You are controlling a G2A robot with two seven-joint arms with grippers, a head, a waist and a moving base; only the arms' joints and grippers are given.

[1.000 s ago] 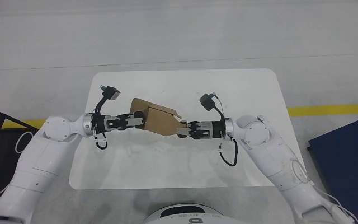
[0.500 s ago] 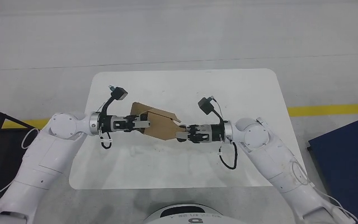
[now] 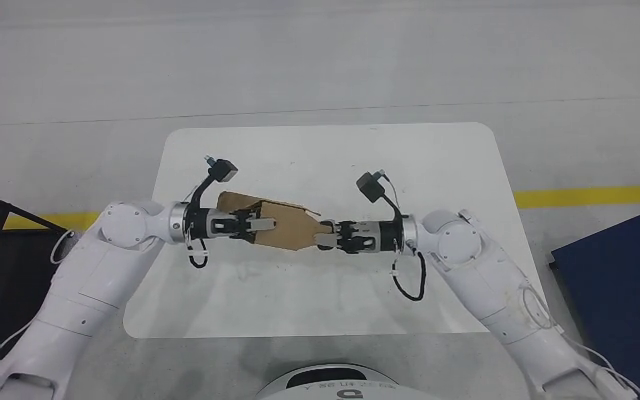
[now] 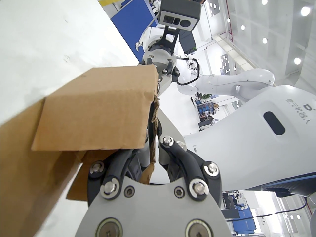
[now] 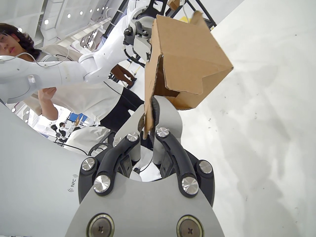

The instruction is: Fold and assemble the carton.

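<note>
Over the middle of the worktop (image 3: pixel 430 170), a little toward its left edge, the brown cardboard carton (image 3: pixel 278 224) is held between the two arms with its long side running left to right. It is only part-way opened from flat. The panels meet at slanted rather than square angles, and in the right wrist view a loose end flap with a stepped cut edge hangs unfolded. From the wrist views the carton seems to be lifted clear of the surface, though the top view alone does not settle that.

The left end effector (image 3: pixel 255 225) is at the carton's left end, its fingers closed on a thin cardboard edge that runs between them. The right end effector (image 3: pixel 322 238) is at the opposite end, starting to let go of the rim of a single panel, with the body of the carton standing just beyond its fingertips. The two face each other along one line, with the carton filling the gap between them.

Gripping opposite ends probably lets each arm steer one side of the sleeve, so that moving one against the other squares it into a tube. Holding it off the worktop would leave the lower panels free to swing. The end flaps are not yet folded in, so assembly looks to be at an early stage.
</note>
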